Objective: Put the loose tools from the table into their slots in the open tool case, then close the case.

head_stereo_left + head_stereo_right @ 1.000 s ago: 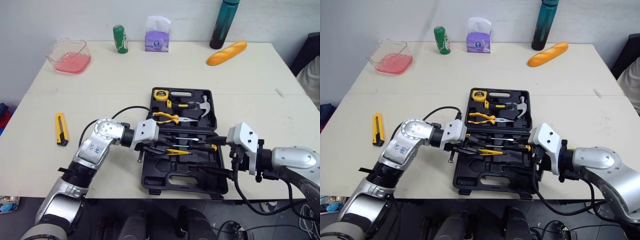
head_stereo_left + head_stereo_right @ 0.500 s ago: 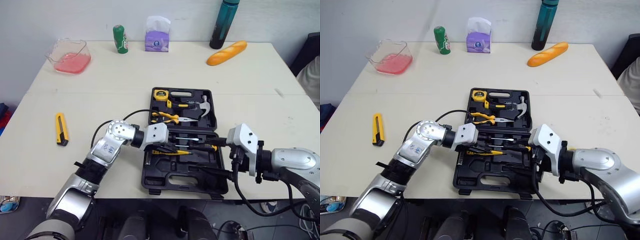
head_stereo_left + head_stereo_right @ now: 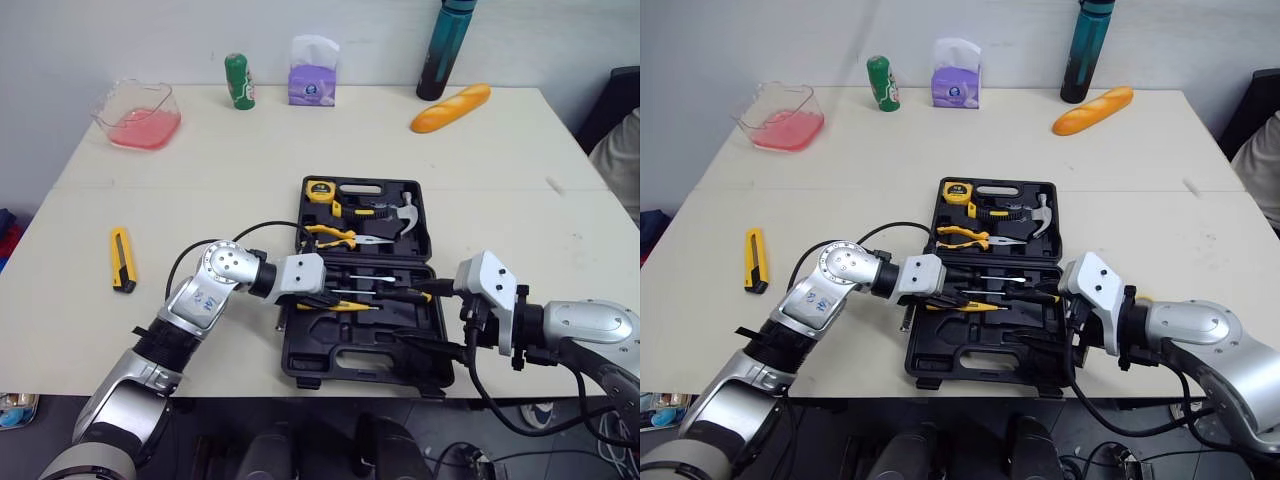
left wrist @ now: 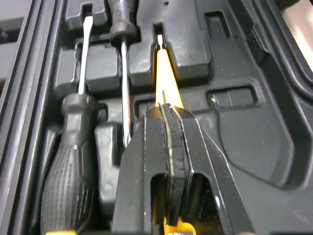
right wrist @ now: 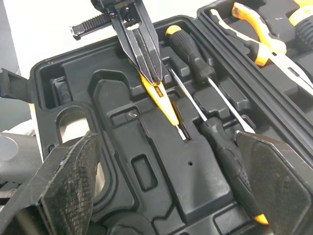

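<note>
Over the case [image 3: 360, 352], left jaws sit shut atop a half-hidden yellow tool [image 4: 166, 73]; right jaws spread.

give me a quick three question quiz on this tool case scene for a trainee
1. True or false: the right gripper is open.
2. Which tool lies on the table outside the tool case? A utility knife; B hammer; C tape measure.
3. Fill in: the slim tool under the shut left gripper is ____ in colour.

Key: 1 true; 2 A; 3 yellow.
</note>
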Motion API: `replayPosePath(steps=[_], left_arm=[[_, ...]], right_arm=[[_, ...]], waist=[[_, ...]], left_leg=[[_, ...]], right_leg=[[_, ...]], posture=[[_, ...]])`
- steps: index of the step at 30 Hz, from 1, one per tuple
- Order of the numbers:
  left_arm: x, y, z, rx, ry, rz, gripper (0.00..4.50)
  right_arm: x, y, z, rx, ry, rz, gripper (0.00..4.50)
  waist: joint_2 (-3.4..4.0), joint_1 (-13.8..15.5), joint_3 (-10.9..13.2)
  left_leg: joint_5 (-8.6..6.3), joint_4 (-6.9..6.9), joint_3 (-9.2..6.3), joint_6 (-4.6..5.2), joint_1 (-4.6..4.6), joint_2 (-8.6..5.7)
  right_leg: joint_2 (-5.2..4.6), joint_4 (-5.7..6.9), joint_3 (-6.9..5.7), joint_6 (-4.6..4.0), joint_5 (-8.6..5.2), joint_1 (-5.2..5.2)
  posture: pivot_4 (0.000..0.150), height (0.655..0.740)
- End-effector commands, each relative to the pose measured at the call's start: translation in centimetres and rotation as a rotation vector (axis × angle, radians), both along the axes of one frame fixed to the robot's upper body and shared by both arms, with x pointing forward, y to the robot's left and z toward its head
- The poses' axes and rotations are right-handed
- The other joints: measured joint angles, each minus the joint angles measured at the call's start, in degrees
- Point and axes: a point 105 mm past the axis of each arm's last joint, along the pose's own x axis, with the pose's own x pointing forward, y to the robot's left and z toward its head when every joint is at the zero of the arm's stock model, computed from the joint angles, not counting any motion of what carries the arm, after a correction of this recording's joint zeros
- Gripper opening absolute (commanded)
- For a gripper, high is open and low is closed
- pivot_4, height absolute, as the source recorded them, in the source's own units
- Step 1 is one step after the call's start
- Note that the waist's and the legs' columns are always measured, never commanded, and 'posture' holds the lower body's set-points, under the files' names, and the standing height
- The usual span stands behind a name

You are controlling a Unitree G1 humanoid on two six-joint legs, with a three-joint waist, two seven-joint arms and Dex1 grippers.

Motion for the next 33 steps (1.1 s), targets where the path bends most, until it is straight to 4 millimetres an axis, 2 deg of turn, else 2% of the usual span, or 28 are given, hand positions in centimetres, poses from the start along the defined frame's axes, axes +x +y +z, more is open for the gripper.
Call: replayPosePath(steps=[1,5,8,9,10,15,18,21,25,27,28,33], left_arm=[[-0.1,0.7,-2.5,0.063,0.088,0.044,0.08],[0.4,0.1,-2.3,0.016,0.134,0.091,0.08],[0.4,0.1,-0.6,-0.08,0.179,0.11,0.08],[0.2,0.3,0.2,-0.119,0.199,0.11,0.65],[-0.1,0.7,1.1,-0.169,0.21,0.114,0.95],[-0.5,5.4,4.9,-0.397,0.248,0.309,3.18],[-1.4,9.9,7.1,-0.597,0.19,0.476,4.47],[-2.6,14.0,6.9,-0.63,0.193,0.661,4.47],[-5.7,22.9,5.2,-0.586,0.204,1.002,4.47],[-7.9,28.8,4.1,-0.556,0.173,1.222,4.47],[-8.8,30.9,3.8,-0.539,0.16,1.292,4.47],[-11.9,36.6,4.3,-0.497,0.094,1.513,4.47]], right_arm=[[-0.2,0.1,1.0,0.008,-0.047,0.01,4.5],[0.0,0.1,1.1,0.006,-0.051,0.008,4.5],[0.0,0.0,1.3,0.013,-0.053,0.007,4.5],[0.0,0.0,1.3,0.014,-0.054,0.005,4.5],[0.1,-0.1,1.4,0.018,-0.059,-0.004,4.5],[0.1,-2.4,2.0,0.045,-0.065,-0.088,4.5],[0.0,-6.2,2.3,0.04,-0.067,-0.219,4.5],[-0.8,-9.4,2.7,0.017,-0.068,-0.32,4.5],[-1.8,-15.5,2.9,-0.018,-0.06,-0.527,4.5],[-2.2,-19.6,2.3,-0.039,-0.056,-0.668,4.5],[-2.4,-21.0,2.0,-0.043,-0.054,-0.714,4.5],[-3.3,-25.3,1.3,-0.108,-0.03,-0.802,4.5]], waist=[[0.0,-0.01,-0.01],[-0.02,0.07,-0.04],[-0.02,-0.02,-0.06],[-0.02,-0.06,-0.06],[-0.02,-0.09,-0.06],[-0.01,-0.3,-0.03],[-0.01,-0.08,-0.03],[-0.01,0.02,-0.03],[0.01,-0.24,-0.03],[0.0,-0.3,-0.04],[-0.02,-0.3,-0.04],[0.05,-0.08,-0.01]], left_leg=[[0.0,0.0,0.0,0.0,0.0,0.0],[0.0,0.01,0.0,0.01,-0.01,-0.01],[0.01,0.01,0.0,0.01,0.0,-0.01],[0.01,0.0,0.0,0.01,-0.01,-0.01],[0.01,0.0,0.0,0.01,-0.02,-0.01],[0.0,-0.04,-0.01,-0.01,-0.15,0.06],[-0.01,-0.03,-0.06,-0.01,-0.12,0.04],[-0.01,-0.02,-0.09,0.01,-0.09,0.0],[-0.03,-0.08,-0.07,-0.03,-0.03,0.04],[-0.08,-0.18,0.01,-0.08,0.06,0.07],[-0.09,-0.18,0.02,-0.08,0.07,0.08],[-0.34,-0.17,0.09,-0.07,0.06,0.12]], right_leg=[[0.0,0.0,0.01,0.0,0.0,0.0],[0.0,0.0,-0.01,0.0,0.0,0.0],[0.0,0.01,0.0,0.01,0.0,0.01],[0.0,0.02,0.01,0.01,0.0,0.0],[0.0,0.02,0.0,0.01,0.0,-0.01],[0.01,0.0,0.0,0.0,0.0,-0.16],[-0.06,-0.06,0.01,0.0,0.0,-0.08],[-0.1,-0.11,0.02,0.05,0.02,0.0],[-0.05,-0.1,0.06,0.03,0.02,-0.01],[-0.06,-0.15,0.13,-0.02,-0.01,-0.01],[-0.05,-0.17,0.11,-0.04,-0.02,-0.01],[-0.31,-0.23,0.14,-0.22,-0.13,-0.21]], posture=[[0.15,0.7348],[0.15,0.7348],[0.15,0.7348],[0.15,0.7348],[0.15,0.7348],[0.15,0.7348],[0.15,0.7348],[0.15,0.7348],[0.15,0.7348],[0.15,0.7348],[0.15,0.7348],[0.15,0.7348]])
